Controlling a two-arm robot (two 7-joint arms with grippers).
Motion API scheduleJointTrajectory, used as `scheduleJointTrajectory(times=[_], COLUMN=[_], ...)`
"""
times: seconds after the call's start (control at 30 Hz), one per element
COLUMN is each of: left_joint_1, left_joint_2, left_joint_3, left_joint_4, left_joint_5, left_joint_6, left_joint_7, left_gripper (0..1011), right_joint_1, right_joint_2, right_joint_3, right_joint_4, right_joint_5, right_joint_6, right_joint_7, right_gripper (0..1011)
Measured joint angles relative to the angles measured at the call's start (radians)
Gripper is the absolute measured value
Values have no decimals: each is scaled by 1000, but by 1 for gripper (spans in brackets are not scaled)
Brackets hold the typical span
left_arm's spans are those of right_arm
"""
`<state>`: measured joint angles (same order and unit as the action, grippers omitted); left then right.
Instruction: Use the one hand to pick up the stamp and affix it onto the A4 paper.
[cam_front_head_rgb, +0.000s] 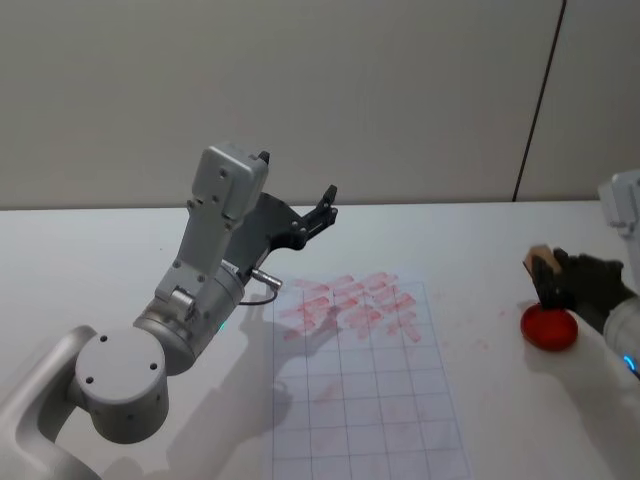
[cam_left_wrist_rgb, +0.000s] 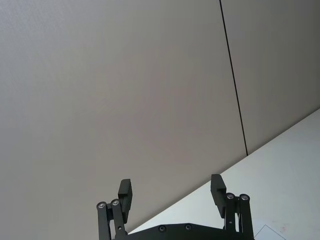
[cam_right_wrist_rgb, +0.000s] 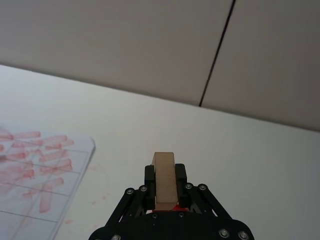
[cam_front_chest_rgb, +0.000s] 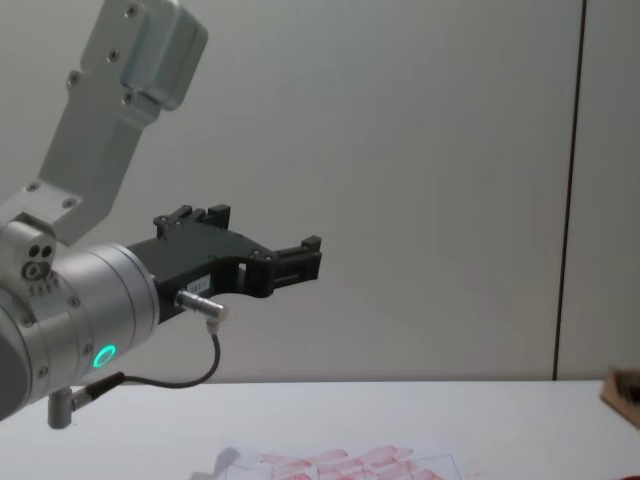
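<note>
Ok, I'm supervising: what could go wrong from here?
The right hand pinches the stamp over the red pad; it sticks out past the grip, so pressing might tip it. The A4 paper's far rows are crowded with marks; prints may overlap. The open left hand, raised near the sheet's far left, could obstruct.

Red round pad (cam_front_head_rgb: 548, 327) on white table (cam_front_head_rgb: 100, 260)

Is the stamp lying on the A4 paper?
No, the right gripper holds the stamp at the red pad, off the A4 paper; the left gripper hangs open in the air.
</note>
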<state>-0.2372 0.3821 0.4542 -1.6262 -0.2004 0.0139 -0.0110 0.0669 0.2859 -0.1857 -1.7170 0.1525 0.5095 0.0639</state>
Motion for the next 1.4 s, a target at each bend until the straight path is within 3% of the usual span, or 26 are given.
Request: scheduleJointTrajectory(times=[0.3, 0.5, 0.93, 1.4], left_joint_1=[0, 0, 0, 0], left_joint_2=[0, 0, 0, 0], left_joint_3=[0, 0, 0, 0], left_joint_4=[0, 0, 0, 0], left_joint_5=[0, 0, 0, 0], left_joint_6=[0, 0, 0, 0], left_joint_7=[0, 0, 0, 0], left_gripper=[1002, 1001, 1001, 1001], right_joint_1=[20, 33, 63, 75], right_joint_2=[-21, -42, -94, -124], right_joint_3=[-31, -56, -116, -159], right_joint_4=[-63, -63, 3, 69], right_joint_5=[-38, -58, -110, -150], right_joint_6=[16, 35, 83, 101], right_joint_7=[69, 109, 196, 260], right_gripper=[226, 226, 226, 226])
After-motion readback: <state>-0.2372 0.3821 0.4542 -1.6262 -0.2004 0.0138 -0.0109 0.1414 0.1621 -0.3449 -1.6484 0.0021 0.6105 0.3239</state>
